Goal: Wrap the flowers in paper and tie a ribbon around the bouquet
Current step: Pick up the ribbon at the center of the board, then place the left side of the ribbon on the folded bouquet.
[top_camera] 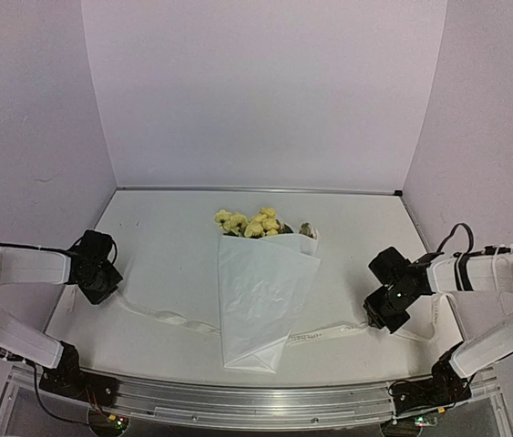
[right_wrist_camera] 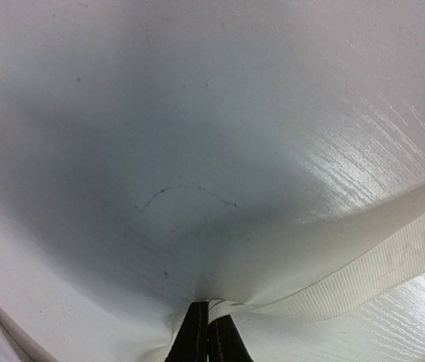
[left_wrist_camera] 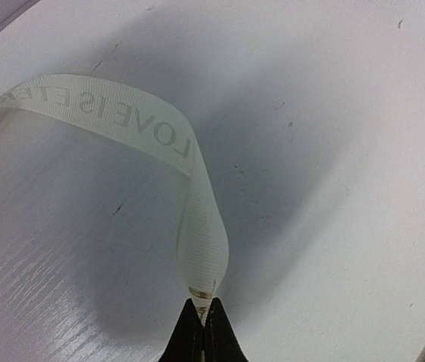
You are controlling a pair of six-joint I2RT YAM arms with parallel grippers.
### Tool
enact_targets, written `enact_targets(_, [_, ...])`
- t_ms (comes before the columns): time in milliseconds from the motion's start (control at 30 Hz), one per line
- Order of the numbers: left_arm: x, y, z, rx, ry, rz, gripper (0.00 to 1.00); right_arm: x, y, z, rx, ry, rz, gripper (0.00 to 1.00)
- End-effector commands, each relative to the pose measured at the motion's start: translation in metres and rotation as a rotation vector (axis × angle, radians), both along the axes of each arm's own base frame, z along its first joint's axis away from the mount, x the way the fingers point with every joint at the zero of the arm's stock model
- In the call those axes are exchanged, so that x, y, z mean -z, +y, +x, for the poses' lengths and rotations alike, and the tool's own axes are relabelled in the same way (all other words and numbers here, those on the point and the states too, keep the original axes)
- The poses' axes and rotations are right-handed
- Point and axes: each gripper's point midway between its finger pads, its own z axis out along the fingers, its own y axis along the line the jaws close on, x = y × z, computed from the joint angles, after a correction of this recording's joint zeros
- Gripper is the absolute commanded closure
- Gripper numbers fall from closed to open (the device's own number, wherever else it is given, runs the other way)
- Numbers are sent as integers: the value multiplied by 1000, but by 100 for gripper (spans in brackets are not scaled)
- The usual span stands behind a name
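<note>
Pale yellow flowers (top_camera: 249,222) stick out of the top of a white paper (top_camera: 261,300) cone that lies mid-table with its point toward me. The cream ribbon (top_camera: 169,318) runs across the table under the cone's lower part and comes out on both sides. My left gripper (top_camera: 101,288) is down at the ribbon's left end. In the left wrist view the printed ribbon (left_wrist_camera: 121,121) loops up and my left gripper (left_wrist_camera: 203,305) is shut on its tip. My right gripper (top_camera: 380,319) is low at the right end, and in the right wrist view this gripper (right_wrist_camera: 208,309) is shut on the ribbon (right_wrist_camera: 378,271).
Pale walls (top_camera: 265,91) close the table at the back and on both sides. A metal rail (top_camera: 256,401) runs along the near edge between the arm bases. A cable (top_camera: 452,235) arches over the right arm.
</note>
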Motion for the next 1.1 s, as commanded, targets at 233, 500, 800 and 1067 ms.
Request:
enact_targets(233, [-42,-11,31,53,-178,-42,100,-27,4,37,-216,-31,-82,100])
enact_targets(500, [-53,-16,55,98,-184,-15,100,-49,-3,89,-221,-137,-210,100])
enact_targets(800, [-62,-16,67,109,-181,-7,100,-74,-20,115,-206,-194,-334,100])
enact_targets(1067, [-77,-25,72,128,-254,-62,100,-93,-25,117,-251,-224,-352,100])
